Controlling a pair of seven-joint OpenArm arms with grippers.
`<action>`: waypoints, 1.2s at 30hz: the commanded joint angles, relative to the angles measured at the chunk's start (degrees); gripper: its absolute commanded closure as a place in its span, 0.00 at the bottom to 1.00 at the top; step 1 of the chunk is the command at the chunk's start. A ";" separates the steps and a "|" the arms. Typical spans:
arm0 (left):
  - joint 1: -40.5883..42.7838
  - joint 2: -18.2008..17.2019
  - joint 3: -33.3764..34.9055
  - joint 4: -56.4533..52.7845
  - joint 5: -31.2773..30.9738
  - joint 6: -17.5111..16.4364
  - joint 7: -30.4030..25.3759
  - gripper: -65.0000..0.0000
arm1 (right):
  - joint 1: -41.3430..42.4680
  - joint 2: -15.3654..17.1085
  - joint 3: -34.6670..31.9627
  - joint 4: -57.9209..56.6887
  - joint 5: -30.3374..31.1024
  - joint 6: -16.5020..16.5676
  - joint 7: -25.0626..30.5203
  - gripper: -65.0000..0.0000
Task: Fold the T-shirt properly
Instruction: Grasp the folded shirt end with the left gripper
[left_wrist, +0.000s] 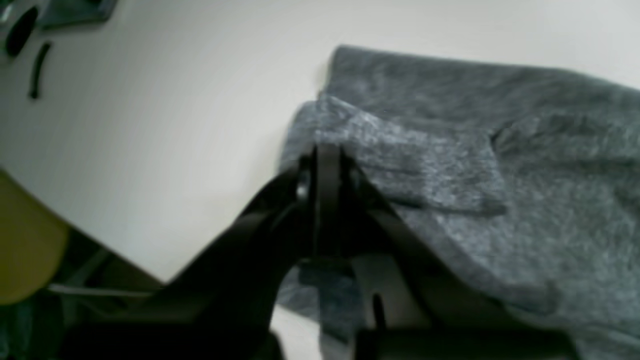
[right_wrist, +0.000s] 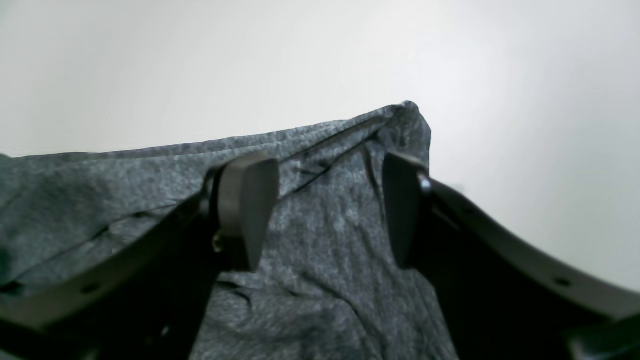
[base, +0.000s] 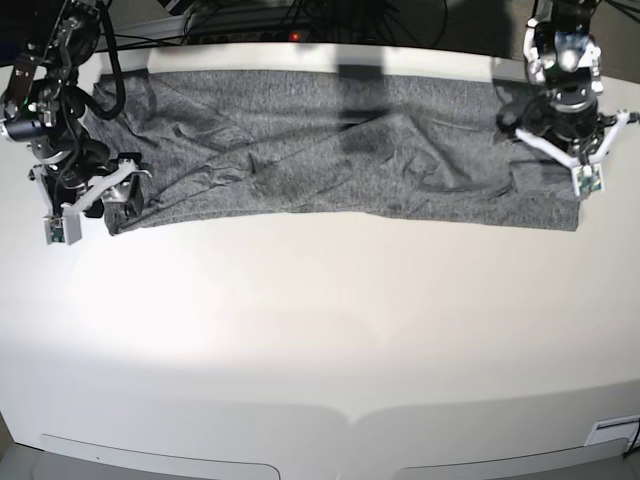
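Note:
The heather-grey T-shirt (base: 330, 160) lies folded into a long band across the back of the white table (base: 320, 330). My right gripper (base: 122, 195) is at the band's left end. In the right wrist view it (right_wrist: 325, 210) is open, with one finger on each side of the shirt's corner (right_wrist: 400, 120), well above the cloth. My left gripper (base: 545, 165) is over the band's right end. In the left wrist view it (left_wrist: 326, 155) is shut, and its tips pinch a raised fold of the shirt (left_wrist: 400, 150).
Black cables (base: 300, 20) run behind the table's back edge. In the left wrist view a yellow object (left_wrist: 25, 240) shows beyond the table's edge. The shirt takes up only the back strip of the table.

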 joint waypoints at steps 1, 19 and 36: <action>0.28 -0.55 -1.46 1.18 0.96 0.50 -2.38 1.00 | 0.50 0.81 0.33 1.14 0.44 0.33 0.92 0.44; 0.76 -0.57 -6.16 1.07 -1.77 0.52 -2.10 0.60 | 0.50 0.79 0.33 1.14 0.28 3.65 -1.42 0.44; -1.75 -8.04 -24.04 -7.02 -32.76 -39.01 -1.09 0.61 | 0.48 0.81 0.35 1.14 0.22 4.35 -5.07 0.44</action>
